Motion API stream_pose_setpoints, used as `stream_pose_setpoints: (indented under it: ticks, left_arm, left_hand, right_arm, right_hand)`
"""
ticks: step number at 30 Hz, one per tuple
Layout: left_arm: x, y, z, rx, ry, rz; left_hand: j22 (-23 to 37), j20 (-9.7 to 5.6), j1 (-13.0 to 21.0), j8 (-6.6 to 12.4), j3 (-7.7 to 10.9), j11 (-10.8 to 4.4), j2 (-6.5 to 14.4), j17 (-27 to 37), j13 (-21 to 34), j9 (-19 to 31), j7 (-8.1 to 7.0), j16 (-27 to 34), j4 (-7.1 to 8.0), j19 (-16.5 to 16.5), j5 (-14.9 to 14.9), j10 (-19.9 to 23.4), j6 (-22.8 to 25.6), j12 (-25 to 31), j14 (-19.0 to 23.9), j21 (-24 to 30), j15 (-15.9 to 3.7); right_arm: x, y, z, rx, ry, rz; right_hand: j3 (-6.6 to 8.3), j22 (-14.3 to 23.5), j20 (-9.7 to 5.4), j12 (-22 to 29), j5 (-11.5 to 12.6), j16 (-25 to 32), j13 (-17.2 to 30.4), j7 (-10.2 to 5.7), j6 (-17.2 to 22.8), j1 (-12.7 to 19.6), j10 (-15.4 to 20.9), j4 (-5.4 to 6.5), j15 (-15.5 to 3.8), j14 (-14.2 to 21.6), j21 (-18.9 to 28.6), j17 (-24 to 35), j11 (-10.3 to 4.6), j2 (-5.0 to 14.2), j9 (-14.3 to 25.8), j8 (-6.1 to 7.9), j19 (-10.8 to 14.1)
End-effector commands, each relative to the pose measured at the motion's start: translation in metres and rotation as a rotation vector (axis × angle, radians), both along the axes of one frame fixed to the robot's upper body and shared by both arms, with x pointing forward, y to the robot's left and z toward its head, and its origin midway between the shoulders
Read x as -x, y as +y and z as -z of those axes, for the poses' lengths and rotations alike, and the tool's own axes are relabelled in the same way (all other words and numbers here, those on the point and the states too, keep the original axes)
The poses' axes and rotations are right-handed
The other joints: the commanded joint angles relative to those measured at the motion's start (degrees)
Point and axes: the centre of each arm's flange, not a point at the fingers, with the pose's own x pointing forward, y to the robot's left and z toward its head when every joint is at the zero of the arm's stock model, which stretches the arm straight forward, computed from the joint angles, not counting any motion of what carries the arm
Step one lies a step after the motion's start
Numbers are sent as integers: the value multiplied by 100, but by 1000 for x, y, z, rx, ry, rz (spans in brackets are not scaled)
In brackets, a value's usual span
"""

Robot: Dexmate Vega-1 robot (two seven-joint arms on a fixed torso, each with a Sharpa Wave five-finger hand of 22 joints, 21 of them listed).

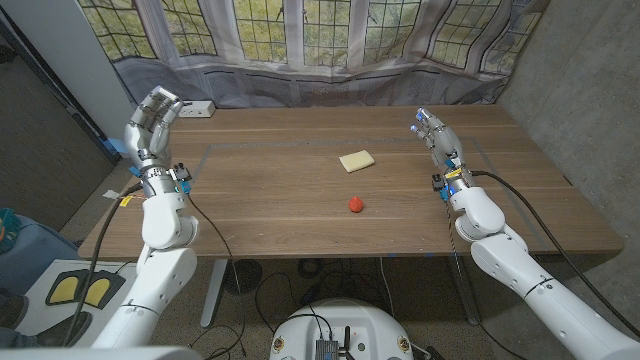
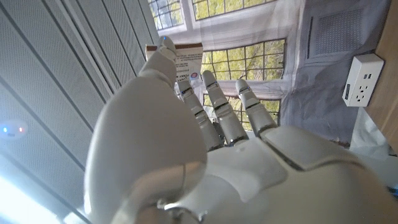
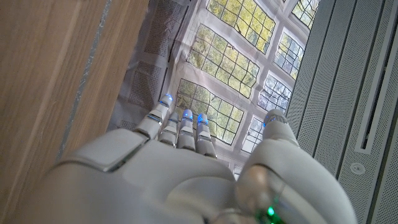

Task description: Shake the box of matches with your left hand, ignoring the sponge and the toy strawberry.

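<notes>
My left hand (image 1: 153,118) is raised above the table's far left corner. In the left wrist view its fingers (image 2: 217,112) and thumb close around the box of matches (image 2: 185,57), a small box with a brown edge and a white printed face; most of the box is hidden behind the hand. My right hand (image 1: 434,134) is lifted over the right side of the wooden table (image 1: 260,210), fingers straight and apart, holding nothing. In the right wrist view that hand (image 3: 186,155) points at the windows.
A yellow sponge (image 1: 356,160) lies near the table's middle, and a red toy strawberry (image 1: 356,204) sits closer to me. A white power strip (image 1: 197,108) lies at the far left edge, also seen as a white socket block (image 2: 364,78). Curtains hang behind the table.
</notes>
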Motion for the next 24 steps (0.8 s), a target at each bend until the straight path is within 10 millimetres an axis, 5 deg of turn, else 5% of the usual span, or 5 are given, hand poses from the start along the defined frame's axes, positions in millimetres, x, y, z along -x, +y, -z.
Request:
stream_pose_setpoints:
  ticks: [1,5,10,18,24]
  left_arm:
    - [-16,15,46,364,-116,181]
    - [-28,5,37,316,-71,184]
    - [-40,-22,-5,77,20,114]
    - [-49,-116,-89,-439,114,-64]
    - [-53,-181,-112,-737,64,-163]
  left_hand:
    - [8,-61,-217,35,131,-163,146,21,307,20,52,0,118,29,35,1006,414,24,92,43,-600]
    - [8,-98,-254,35,124,-175,131,20,305,17,2,-2,127,32,33,1028,412,26,109,39,-602]
    - [8,-99,-280,27,125,-179,120,17,301,16,-12,-13,129,21,34,1024,390,17,107,29,-613]
    - [8,29,-328,5,109,-165,43,2,292,18,37,-53,109,-129,27,979,319,-25,17,-32,-598]
    - [8,84,-331,-7,112,-158,21,-1,288,21,19,-60,95,-207,25,923,278,-57,-30,-56,-582]
  right_arm:
    - [-3,-1,-1,27,21,4]
    - [1,-4,1,17,27,15]
    - [7,-11,6,8,26,30]
    - [15,-17,13,-22,20,45]
    - [19,-21,14,-32,14,59]
  right_hand:
    - [-1,17,-14,9,-4,47,13,-3,66,-23,36,25,4,23,15,16,9,-14,12,19,24]
    - [-1,17,-13,8,-4,47,13,-3,61,-23,35,25,10,24,15,16,9,-15,12,16,25]
    - [-1,17,-17,8,-4,48,13,-6,62,-24,36,26,6,28,15,17,4,-14,12,17,26]
    - [-1,16,-18,7,-4,47,13,-6,64,-25,37,26,4,26,14,17,6,-13,12,17,25]
    - [-1,16,-16,9,-3,48,14,-1,65,-24,42,26,7,30,14,17,5,-12,13,17,28]
